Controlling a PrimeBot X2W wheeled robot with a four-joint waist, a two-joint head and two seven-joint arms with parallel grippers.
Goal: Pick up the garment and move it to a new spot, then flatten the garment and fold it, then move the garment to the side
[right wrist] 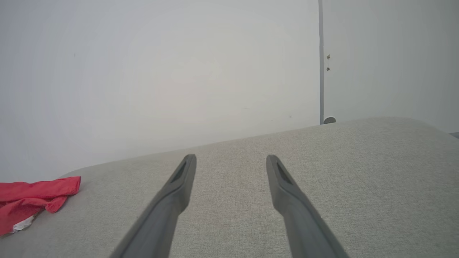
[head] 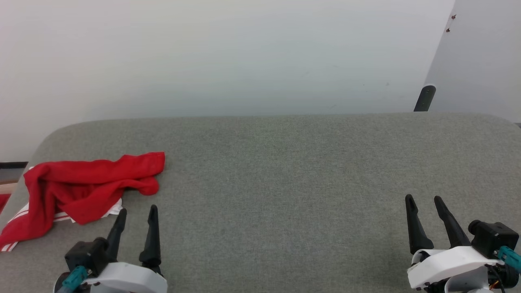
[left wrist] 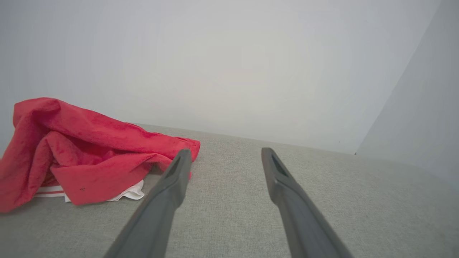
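Closest in, my left gripper point(head: 138, 208) and right gripper point(head: 423, 197) both stand with fingers spread wide and nothing between them, low over the grey cushioned surface point(head: 285, 183). Toward the left end of that surface the garment point(head: 81, 187) lies crumpled, a red heap whose long axis runs roughly left to right, with striped trim point(head: 60, 216) peeking from under its near side. It sits just ahead and to the left of my left fingertips, well apart from my right, so I judge the pickup falls to my left arm.
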